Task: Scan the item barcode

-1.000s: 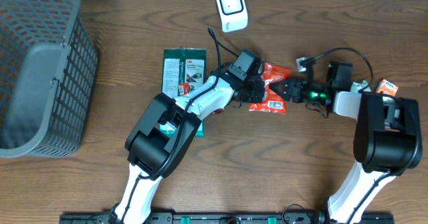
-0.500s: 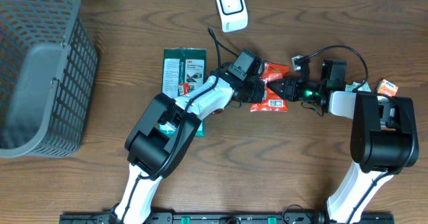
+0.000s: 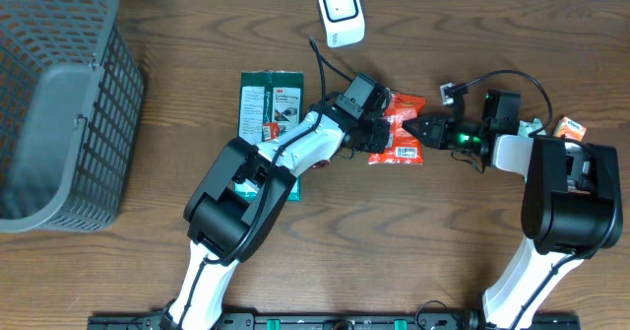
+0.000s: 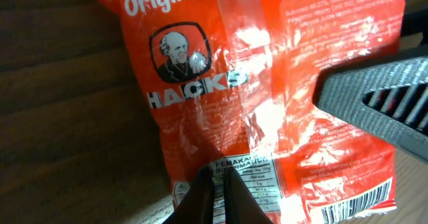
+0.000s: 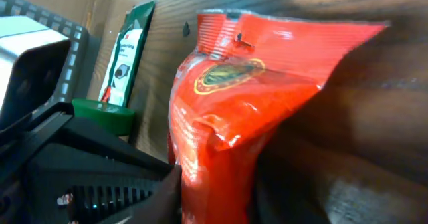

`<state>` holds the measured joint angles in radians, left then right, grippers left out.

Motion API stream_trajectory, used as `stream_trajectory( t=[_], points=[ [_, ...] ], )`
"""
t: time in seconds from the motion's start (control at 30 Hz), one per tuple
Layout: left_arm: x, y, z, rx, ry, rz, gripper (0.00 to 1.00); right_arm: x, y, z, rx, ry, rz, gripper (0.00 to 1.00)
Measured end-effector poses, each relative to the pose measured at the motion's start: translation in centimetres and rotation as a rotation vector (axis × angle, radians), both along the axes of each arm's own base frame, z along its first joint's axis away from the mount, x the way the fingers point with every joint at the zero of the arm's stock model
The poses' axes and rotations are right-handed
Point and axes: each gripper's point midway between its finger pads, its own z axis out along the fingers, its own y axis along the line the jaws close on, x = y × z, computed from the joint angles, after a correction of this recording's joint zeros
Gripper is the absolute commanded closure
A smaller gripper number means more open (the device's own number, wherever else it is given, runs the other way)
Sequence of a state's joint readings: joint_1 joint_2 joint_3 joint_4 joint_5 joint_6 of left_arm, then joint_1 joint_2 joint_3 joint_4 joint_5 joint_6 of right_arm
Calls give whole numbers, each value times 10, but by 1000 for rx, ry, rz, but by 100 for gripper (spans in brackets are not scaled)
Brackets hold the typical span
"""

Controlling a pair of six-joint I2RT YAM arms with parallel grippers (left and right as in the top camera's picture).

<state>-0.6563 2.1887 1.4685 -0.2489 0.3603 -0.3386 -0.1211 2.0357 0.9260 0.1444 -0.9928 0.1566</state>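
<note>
A red Hacks candy bag lies mid-table between both arms. Its barcode shows at the lower right corner in the left wrist view. My left gripper is shut, pinching the bag's edge over the white nutrition label. From the right, my right gripper is closing its jaws on the bag's other edge, and the bag stands creased between them. The white scanner sits at the table's far edge, apart from the bag.
A green package lies left of the bag. A grey basket fills the left side. A small orange item sits by the right arm. A teal item lies under the left arm.
The right gripper's jaws have narrowed onto the bag's right edge. It pushed left, then drew slightly back to the right. The left gripper kept its hold and place.
</note>
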Motion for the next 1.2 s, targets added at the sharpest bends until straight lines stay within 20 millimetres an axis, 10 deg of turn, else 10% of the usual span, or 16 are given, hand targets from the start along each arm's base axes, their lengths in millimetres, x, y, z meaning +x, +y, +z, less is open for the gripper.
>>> stream_trajectory(
  t=[0.33, 0.57, 1.2],
  points=[
    [-10, 14, 1, 54, 24, 12, 83, -31, 1, 1, 9, 210, -26, 85],
    [-12, 23, -1, 90, 26, 27, 83, -68, -2, 5, -121, 400, -69, 66],
    [-16, 21, -1, 105, 18, 19, 83, -39, -5, -4, -286, 237, -108, 59]
  ],
)
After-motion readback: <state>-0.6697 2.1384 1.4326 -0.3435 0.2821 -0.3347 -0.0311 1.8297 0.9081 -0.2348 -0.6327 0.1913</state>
